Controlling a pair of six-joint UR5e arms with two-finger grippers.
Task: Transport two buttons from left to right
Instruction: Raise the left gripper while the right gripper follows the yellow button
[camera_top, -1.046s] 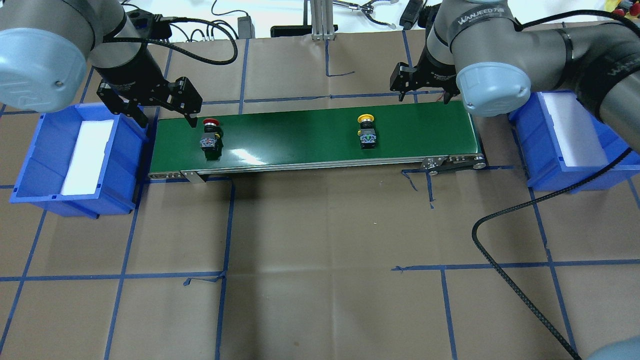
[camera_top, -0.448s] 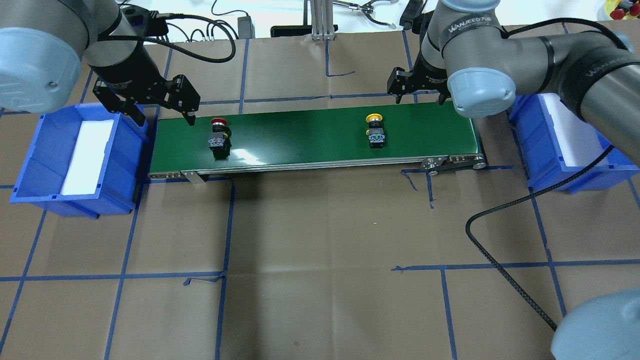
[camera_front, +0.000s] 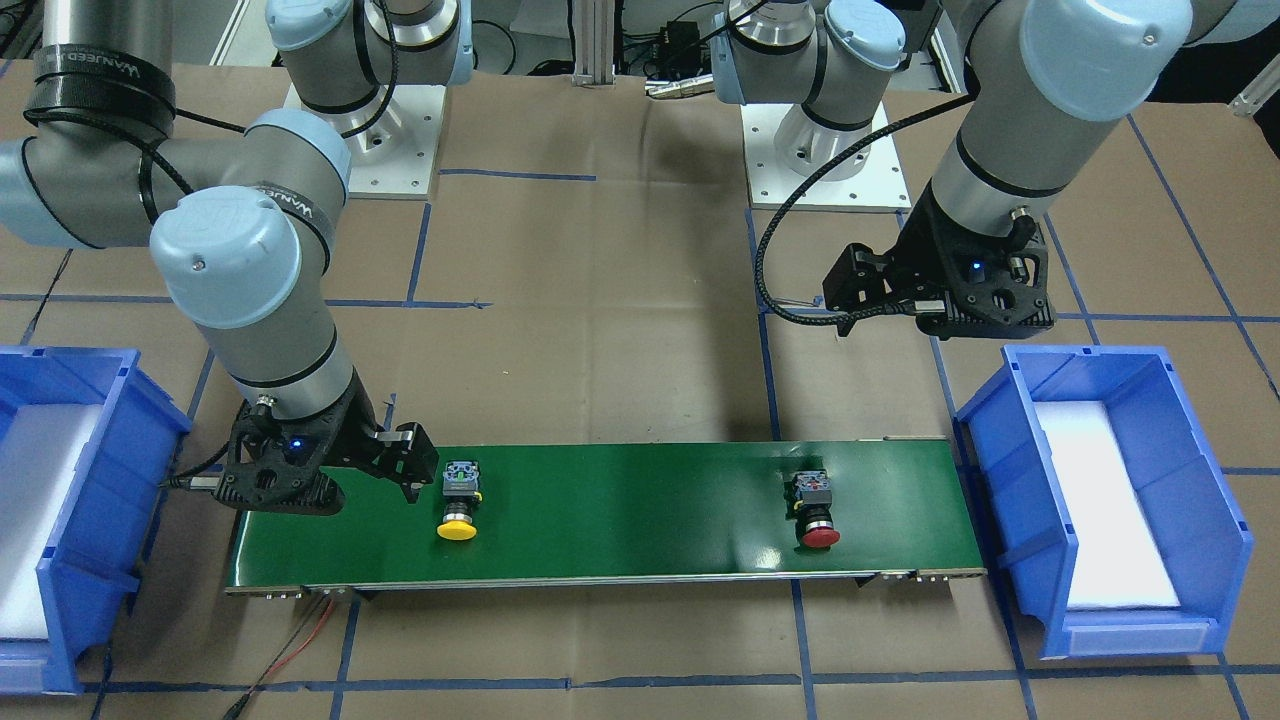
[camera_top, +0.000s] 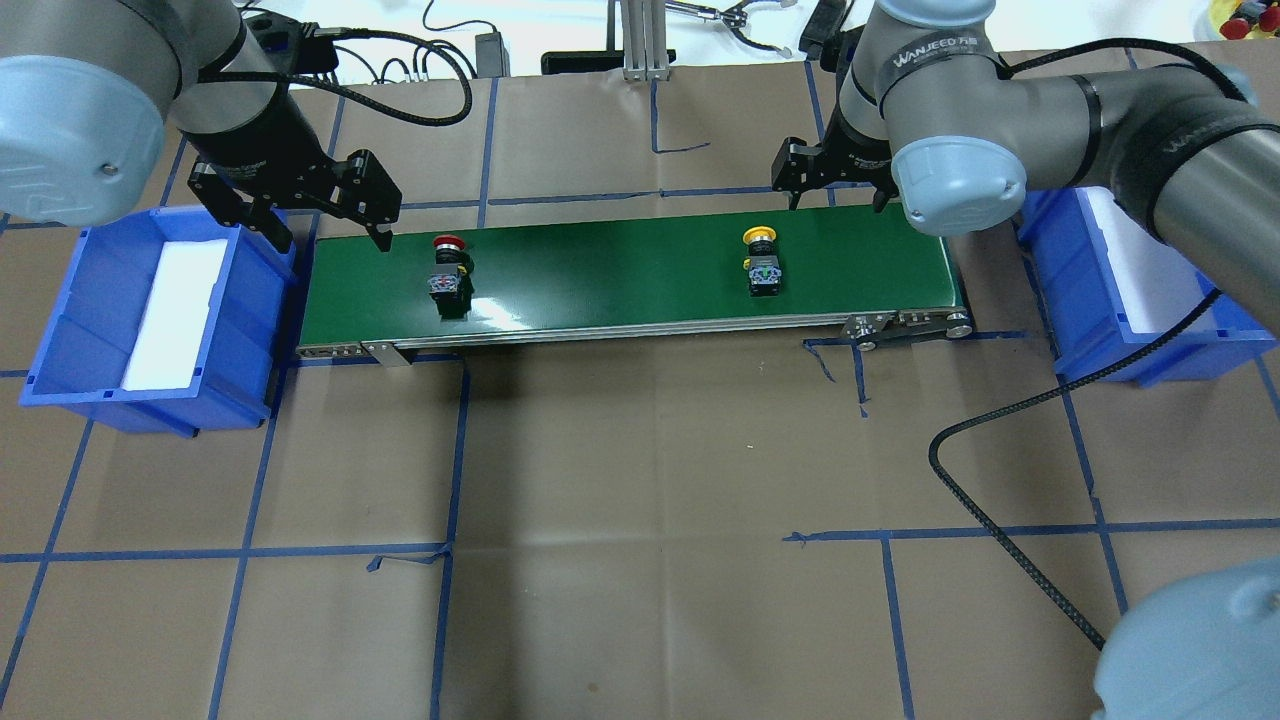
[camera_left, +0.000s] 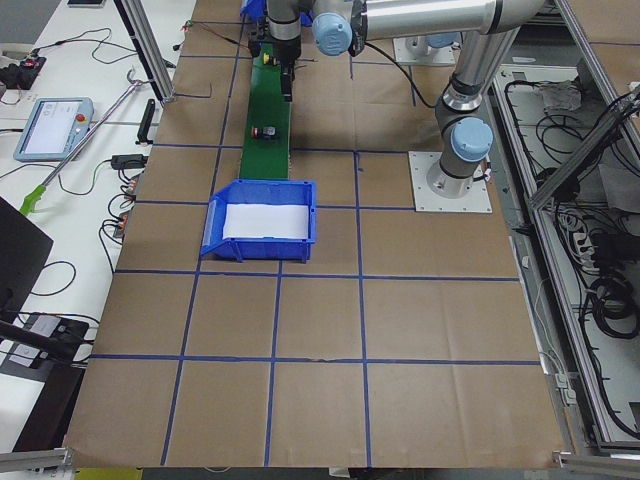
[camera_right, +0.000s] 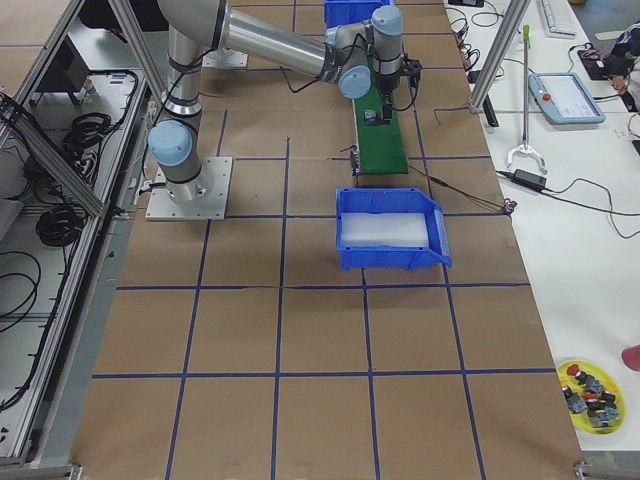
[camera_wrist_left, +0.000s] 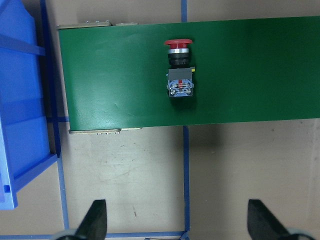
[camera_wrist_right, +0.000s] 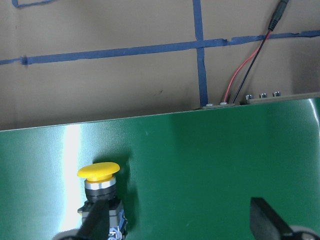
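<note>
Yellow button (camera_top: 761, 258): lies on its side toward the right end of the green belt (camera_top: 620, 270), cap toward the far edge, block body toward the robot, long axis across the belt. Red button (camera_top: 448, 268): same pose, near the belt's left end. Neither in the right bin (camera_top: 1085, 350) yet.

Right end effector (camera_top: 836, 200): spread wide, holding nothing, hovers over the belt's far edge. Much nearer the yellow button than the left arm, so the likely one for the pick. From its wrist camera, yellow button level with one finger (camera_wrist_right: 97, 222), off toward the robot's left, not centred in the gap. Opening aligned along the belt, hence a close across the button's long axis once centred. Probably calls for no shift to the robot's left before descending, as the moving belt is carrying the button toward the gripper.

Left end effector (camera_top: 333, 240): likewise wide open and empty, above the belt's left end beside the left bin (camera_top: 240, 330), red button apart from its fingers.
</note>
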